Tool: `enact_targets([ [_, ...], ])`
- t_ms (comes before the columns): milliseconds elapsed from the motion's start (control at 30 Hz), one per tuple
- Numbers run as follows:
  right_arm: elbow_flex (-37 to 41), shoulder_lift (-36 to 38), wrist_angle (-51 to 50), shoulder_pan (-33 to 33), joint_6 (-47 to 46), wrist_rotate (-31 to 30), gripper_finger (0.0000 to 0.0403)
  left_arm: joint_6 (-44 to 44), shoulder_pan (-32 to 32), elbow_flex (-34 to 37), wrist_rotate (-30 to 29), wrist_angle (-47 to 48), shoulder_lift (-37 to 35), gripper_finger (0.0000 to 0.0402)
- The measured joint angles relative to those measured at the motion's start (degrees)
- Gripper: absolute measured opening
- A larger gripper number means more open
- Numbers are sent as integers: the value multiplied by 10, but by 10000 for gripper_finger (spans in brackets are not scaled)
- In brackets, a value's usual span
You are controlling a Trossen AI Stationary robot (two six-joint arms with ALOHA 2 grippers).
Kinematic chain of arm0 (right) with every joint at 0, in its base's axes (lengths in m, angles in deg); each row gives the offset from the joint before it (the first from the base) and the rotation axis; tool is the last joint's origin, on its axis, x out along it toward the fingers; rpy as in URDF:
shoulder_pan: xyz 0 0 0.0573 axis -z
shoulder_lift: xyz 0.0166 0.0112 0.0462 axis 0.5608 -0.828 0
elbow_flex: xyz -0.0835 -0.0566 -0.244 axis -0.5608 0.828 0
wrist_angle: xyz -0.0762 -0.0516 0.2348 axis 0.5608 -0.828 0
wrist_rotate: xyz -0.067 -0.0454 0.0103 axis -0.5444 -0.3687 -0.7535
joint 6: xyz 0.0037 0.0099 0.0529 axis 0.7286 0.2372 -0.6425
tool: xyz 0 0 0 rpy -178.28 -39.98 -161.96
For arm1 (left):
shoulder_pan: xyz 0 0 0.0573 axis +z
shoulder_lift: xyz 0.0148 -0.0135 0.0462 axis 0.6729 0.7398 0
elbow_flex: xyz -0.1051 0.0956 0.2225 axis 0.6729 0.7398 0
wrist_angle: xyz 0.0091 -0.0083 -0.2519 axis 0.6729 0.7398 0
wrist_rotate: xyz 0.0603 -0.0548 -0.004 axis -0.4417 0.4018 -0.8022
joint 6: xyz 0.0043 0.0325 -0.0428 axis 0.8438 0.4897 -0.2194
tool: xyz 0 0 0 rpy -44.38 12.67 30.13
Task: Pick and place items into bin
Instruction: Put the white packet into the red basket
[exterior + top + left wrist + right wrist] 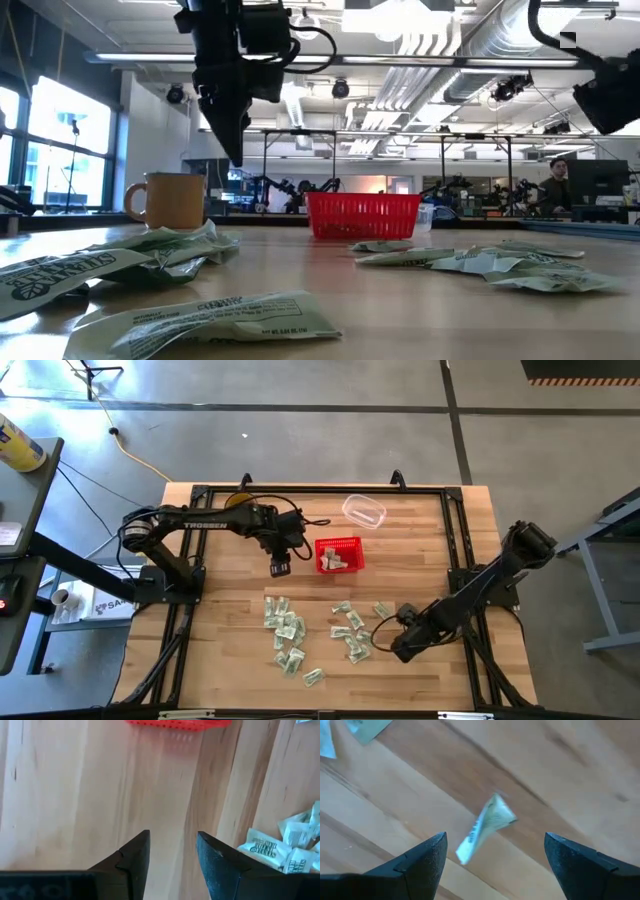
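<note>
Many crumpled green-and-white packets (290, 635) lie in two loose groups on the near half of the wooden table. The red basket (339, 554) stands toward the far middle, with a few pale packets inside it. My left gripper (172, 837) hangs open over bare wood just left of the basket (175, 723), pointing steeply down, with nothing between its fingers. My right gripper (495, 836) points down at the right end of the packets, open wide. One crumpled packet (487, 827) lies on the table below the gap between its fingers, untouched.
A clear plastic container (365, 511) sits behind the basket toward the far right. An amber mug (170, 200) stands at the far left, partly under the left arm. Black frame rails (455, 540) run along the table's edges. Bare wood lies between the basket and the packets.
</note>
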Motion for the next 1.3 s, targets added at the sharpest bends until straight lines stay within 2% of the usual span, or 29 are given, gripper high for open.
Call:
enact_targets([
  [167,0,-45,13,2,-27,39,318,2,0,2,0,4,-2,195],
  [267,-2,-62,8,2,-49,60,285,9,0,2,0,8,-2,195],
  [367,-2,-63,11,13,-46,59,215,14,0,2,-1,13,-2,195],
  [533,0,-54,19,62,-14,38,44,15,0,2,-1,15,-2,195],
  [567,0,-48,29,74,-1,24,22,15,0,2,-1,17,-2,195],
  [733,0,12,75,141,52,-31,23,15,0,2,-1,52,-2,195],
  [800,0,46,81,172,79,-69,9,14,0,2,1,74,-2,195],
  [900,0,92,91,234,130,-125,9,11,0,2,23,98,-3,195],
  [967,0,109,124,285,186,-139,13,11,0,7,41,99,-14,195],
  [1033,0,113,175,340,258,-124,13,4,0,25,58,80,-38,195],
  [1133,-1,97,262,410,367,-64,8,-26,0,70,81,48,-95,195],
  [1233,-1,72,308,459,416,-25,11,-72,0,124,102,19,-170,195],
  [1300,-1,54,318,485,430,1,27,-117,0,166,121,-4,-219,195],
])
